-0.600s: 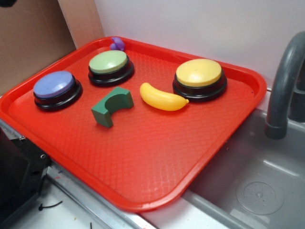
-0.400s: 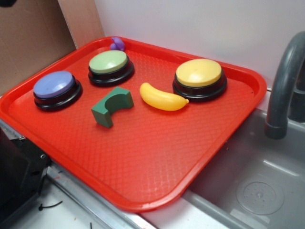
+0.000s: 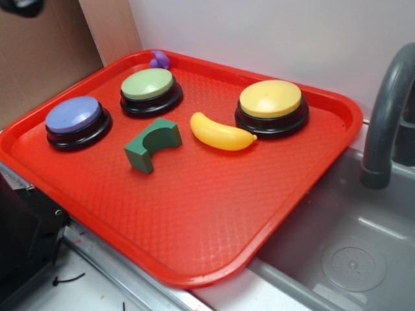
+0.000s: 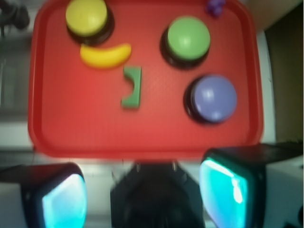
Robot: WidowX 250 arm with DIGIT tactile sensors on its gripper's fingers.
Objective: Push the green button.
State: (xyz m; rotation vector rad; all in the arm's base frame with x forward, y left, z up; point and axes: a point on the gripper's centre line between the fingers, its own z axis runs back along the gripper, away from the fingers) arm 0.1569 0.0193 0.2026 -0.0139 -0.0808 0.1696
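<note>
Right now my fingers (image 4: 61, 199) are spread wide, empty, high above the tray (image 4: 71, 137). Ahead and slightly right sits the green button (image 4: 188, 37); the blue button (image 4: 216, 97) lies nearer, so a short descent could press it instead.

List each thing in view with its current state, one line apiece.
green button: untouched, unpressed
blue button: untouched
yellow button: untouched
green arch block: lying on its side
banana: lying flat
tray: level, overhanging the sink
end effector: open, empty, above the tray's edge
</note>
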